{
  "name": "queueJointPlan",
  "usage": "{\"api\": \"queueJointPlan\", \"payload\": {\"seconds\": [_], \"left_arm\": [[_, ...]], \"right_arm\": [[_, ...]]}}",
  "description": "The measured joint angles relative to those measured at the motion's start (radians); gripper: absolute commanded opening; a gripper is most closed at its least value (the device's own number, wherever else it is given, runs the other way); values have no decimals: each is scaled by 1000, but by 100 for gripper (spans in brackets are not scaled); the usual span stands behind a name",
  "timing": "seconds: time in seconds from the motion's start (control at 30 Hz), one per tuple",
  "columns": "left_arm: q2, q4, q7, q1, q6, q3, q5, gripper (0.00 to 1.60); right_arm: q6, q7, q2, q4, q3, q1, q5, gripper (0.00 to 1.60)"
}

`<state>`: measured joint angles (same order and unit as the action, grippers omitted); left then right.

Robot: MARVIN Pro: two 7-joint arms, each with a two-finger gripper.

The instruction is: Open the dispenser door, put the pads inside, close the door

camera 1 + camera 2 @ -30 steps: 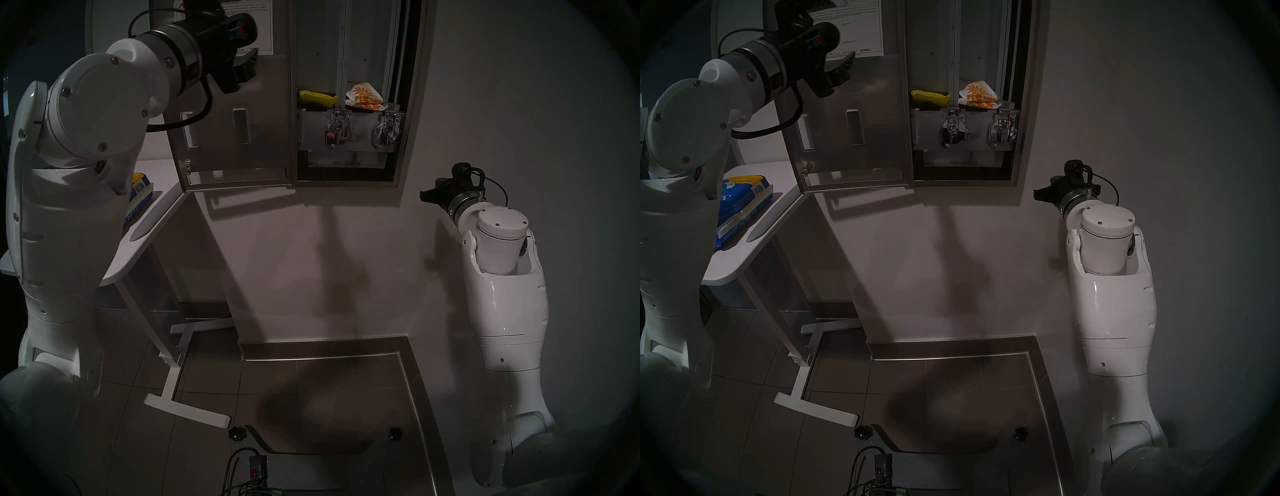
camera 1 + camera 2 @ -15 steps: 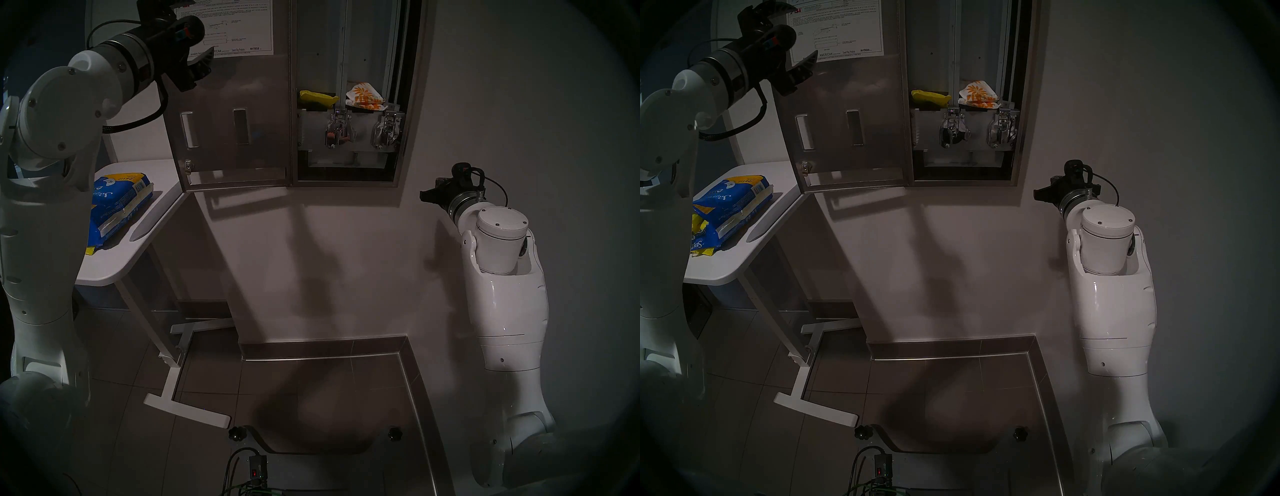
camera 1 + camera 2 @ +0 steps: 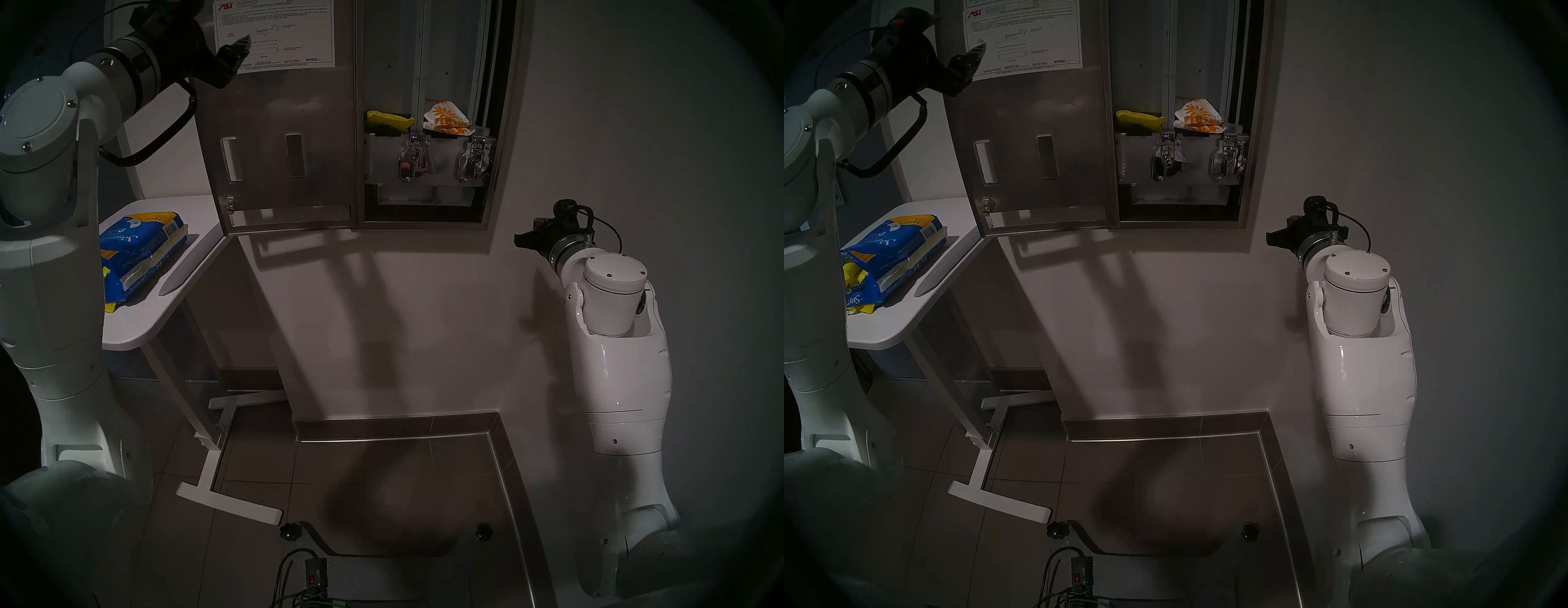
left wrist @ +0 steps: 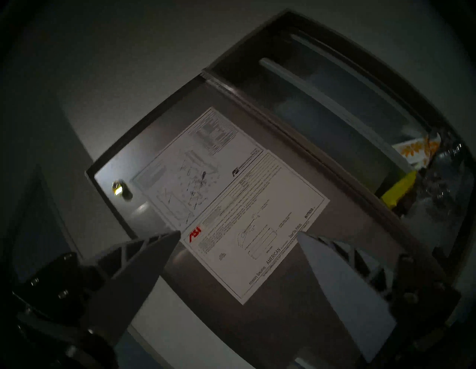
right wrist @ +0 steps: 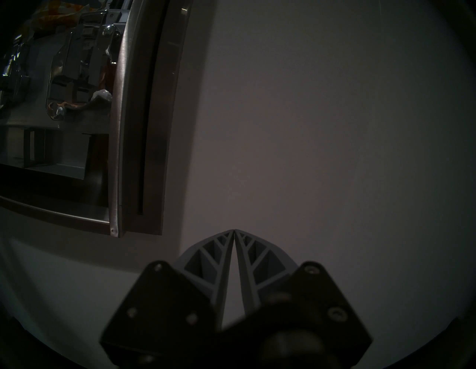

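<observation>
Dispenser door (image 3: 280, 148) swung fully open, hinged at the cabinet's left edge, white instruction sheet (image 3: 275, 34) on its upper back. One yellow pad (image 3: 388, 119) lies in the cabinet's left compartment, floral white packet (image 3: 445, 116) in the right one. More yellow pads (image 3: 854, 276) poke from the blue bag (image 3: 140, 250) at the white table's (image 3: 127, 331) left edge. Left gripper (image 4: 238, 235) spread wide, empty, in front of the sheet. Right gripper (image 5: 234, 230) fingertips pressed together, empty, near the wall right of the cabinet.
</observation>
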<state>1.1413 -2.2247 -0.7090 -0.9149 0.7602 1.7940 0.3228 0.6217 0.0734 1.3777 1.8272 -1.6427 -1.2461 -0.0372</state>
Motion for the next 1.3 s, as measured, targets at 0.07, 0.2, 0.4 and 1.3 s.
{"api": "queueJointPlan", "payload": {"seconds": [0.07, 0.2, 0.4, 1.3], "left_arm": [[28, 6, 13, -11, 46, 26, -27, 160], [71, 1, 37, -30, 120, 56, -51, 160], [118, -27, 60, -54, 190, 91, -63, 160], [12, 23, 4, -170, 127, 299, -37, 0]], "right_arm": [[0, 0, 0, 0, 0, 0, 0, 51], [0, 0, 0, 0, 0, 0, 0, 51], [0, 0, 0, 0, 0, 0, 0, 51], [0, 0, 0, 1, 0, 0, 0, 51]]}}
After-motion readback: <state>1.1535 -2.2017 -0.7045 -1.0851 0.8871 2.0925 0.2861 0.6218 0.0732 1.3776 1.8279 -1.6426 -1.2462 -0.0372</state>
